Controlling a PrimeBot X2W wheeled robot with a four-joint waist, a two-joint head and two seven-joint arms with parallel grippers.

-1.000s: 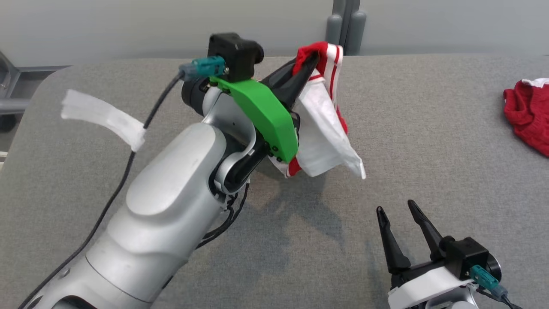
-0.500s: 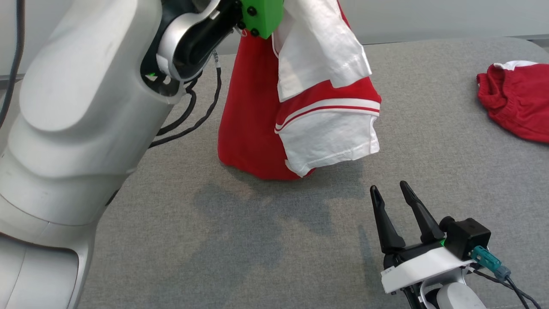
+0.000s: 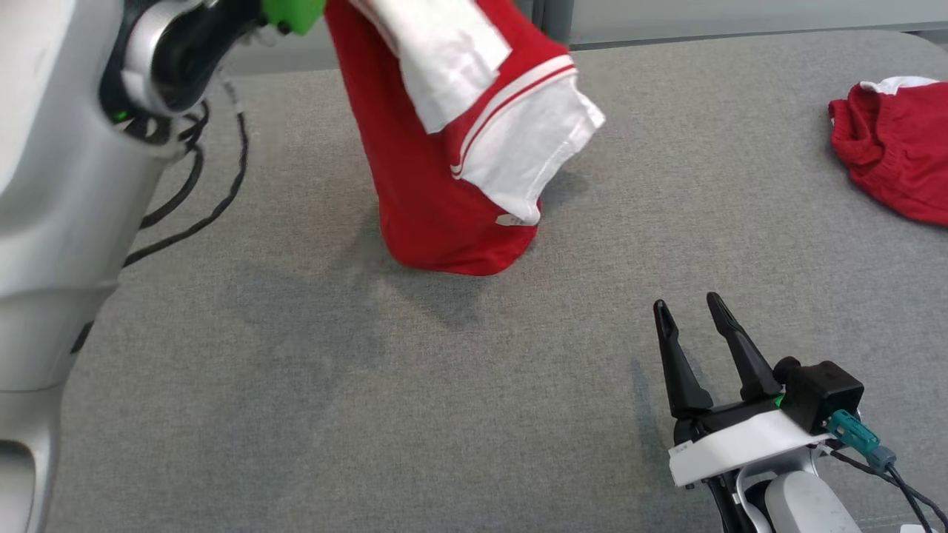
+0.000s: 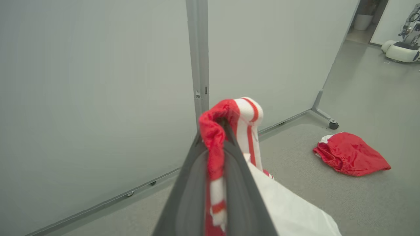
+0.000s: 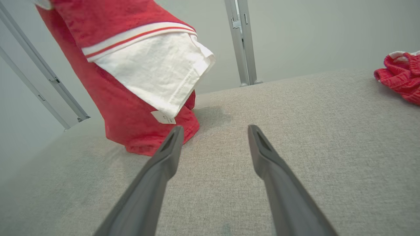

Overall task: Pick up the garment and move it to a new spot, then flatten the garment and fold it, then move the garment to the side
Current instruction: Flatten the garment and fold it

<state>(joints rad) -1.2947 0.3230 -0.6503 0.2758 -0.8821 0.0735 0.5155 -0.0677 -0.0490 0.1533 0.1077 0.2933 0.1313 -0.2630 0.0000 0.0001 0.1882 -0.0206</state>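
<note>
Two garments, two grippers: left gripper (image 4: 215, 131) pinches the dangling shirt (image 3: 437, 185), right gripper (image 3: 689, 311) gapes wide, empty; red bundle (image 3: 896, 163) sits well apart.

Left arm (image 3: 67, 148) hoisted high at the upper left, left claw (image 4: 217, 131) pinched tight on the red-and-white shirt (image 4: 252, 114), right claw (image 3: 687, 305) low at the lower right, fingers spread wide, pointing up, gripping nothing.

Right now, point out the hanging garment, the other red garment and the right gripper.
hanging garment (image 3: 433, 211), head view, red lower body.
other red garment (image 3: 896, 170), head view, crumpled middle.
right gripper (image 3: 687, 302), head view, midway between fingertips.
</note>
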